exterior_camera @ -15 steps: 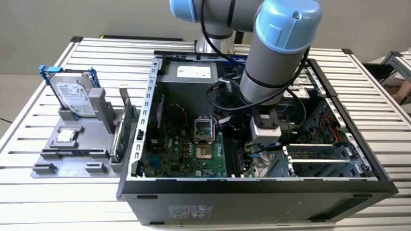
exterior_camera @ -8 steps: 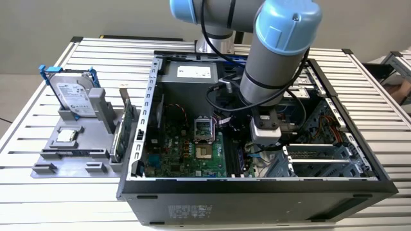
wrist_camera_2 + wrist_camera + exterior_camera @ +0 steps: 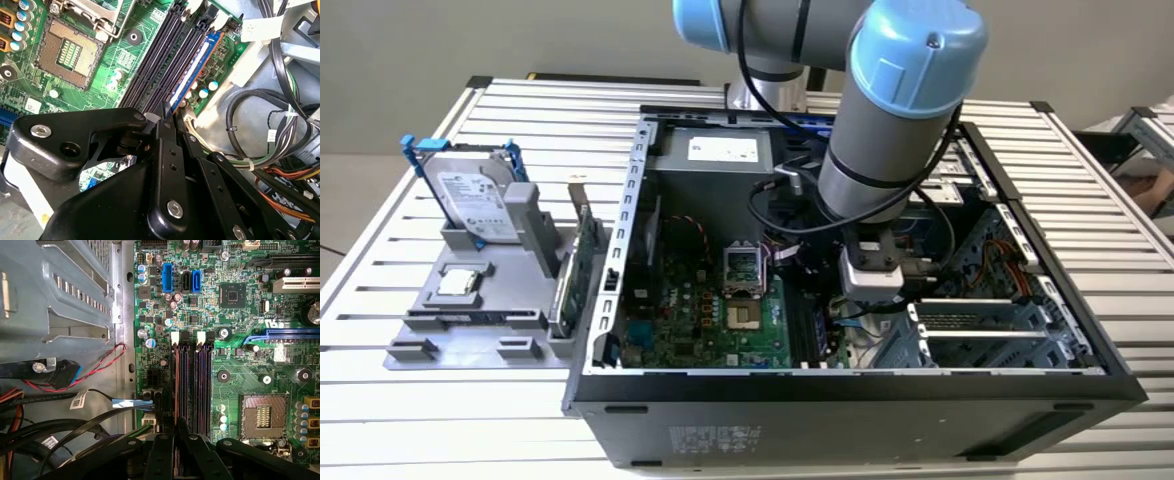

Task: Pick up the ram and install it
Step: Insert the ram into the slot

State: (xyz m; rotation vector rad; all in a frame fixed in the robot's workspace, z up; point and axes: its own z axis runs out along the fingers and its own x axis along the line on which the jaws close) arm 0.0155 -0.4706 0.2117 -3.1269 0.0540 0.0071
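The ram [image 3: 195, 65] is a thin dark stick with a blue and white label. It stands on edge in the outermost of the long black slots [image 3: 200, 385] on the green motherboard [image 3: 707, 315]. In the first wrist view the ram [image 3: 176, 385] shows as a narrow line in that slot. My gripper [image 3: 166, 107] is shut, its black fingers pressed together at the ram's near end. The gripper [image 3: 180, 422] sits over the same slot, and from outside the gripper [image 3: 854, 315] hangs low inside the open computer case [image 3: 854, 385].
Bundled cables [image 3: 260, 130] and a metal drive cage [image 3: 60, 300] crowd the side beside the slots. The open processor socket [image 3: 264, 412] lies past them. Outside the case, a grey fixture [image 3: 454, 320] holds a hard drive [image 3: 474, 195] and a green card [image 3: 580, 265].
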